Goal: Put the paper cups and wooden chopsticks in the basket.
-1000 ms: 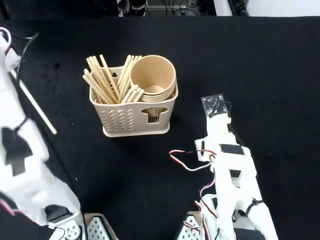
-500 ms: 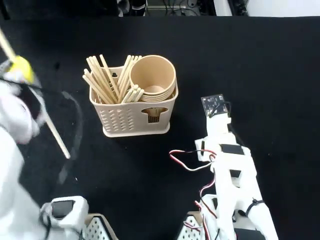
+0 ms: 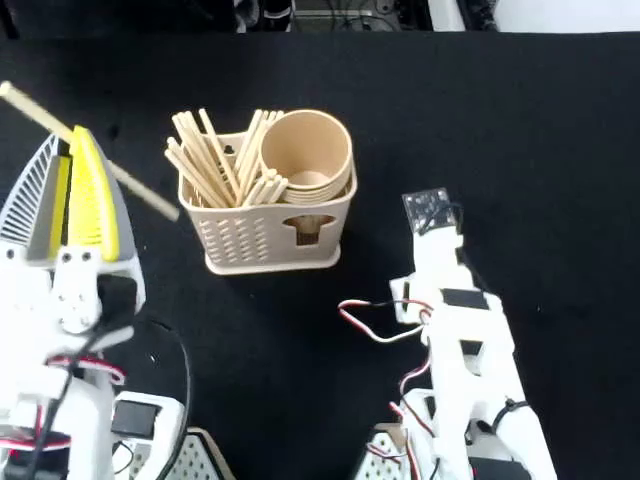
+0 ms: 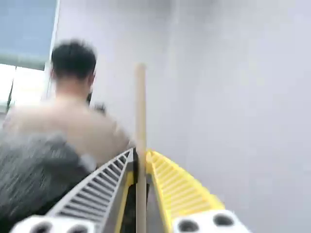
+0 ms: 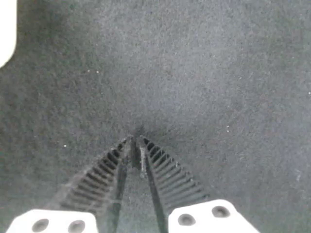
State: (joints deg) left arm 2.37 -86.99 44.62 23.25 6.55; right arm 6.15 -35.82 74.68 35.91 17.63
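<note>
Jaws on the left gripper (image 3: 72,140) pinched tight on a loose chopstick (image 3: 140,188). The left wrist view shows the stick (image 4: 140,111) rising straight out between the white and yellow fingers. Jaws on the right gripper (image 5: 136,143) pressed together, tips meeting, nothing between them, just above the cloth.

Surface: black cloth (image 3: 520,130) over the whole table. Cables (image 3: 330,15) run along the upper edge of the frame, beyond the cloth. Pale wall (image 4: 243,97) behind the raised left gripper.

Basket (image 3: 265,240) upper centre of the frame, upright. Paper cups (image 3: 305,150) nested in its right half, bundle of chopsticks (image 3: 215,160) fanned in its left half. Held stick slants from the upper left edge of the frame down to the right, its lower end just beside the basket's left rim. I cannot tell whether it touches.

Change since half a second ago: the left arm has swung round, so its gripper now points toward the top of the frame. The stick, then steep and well left of the basket, now lies flatter with its end at the rim. Right arm (image 3: 455,320), basket and contents unmoved.
</note>
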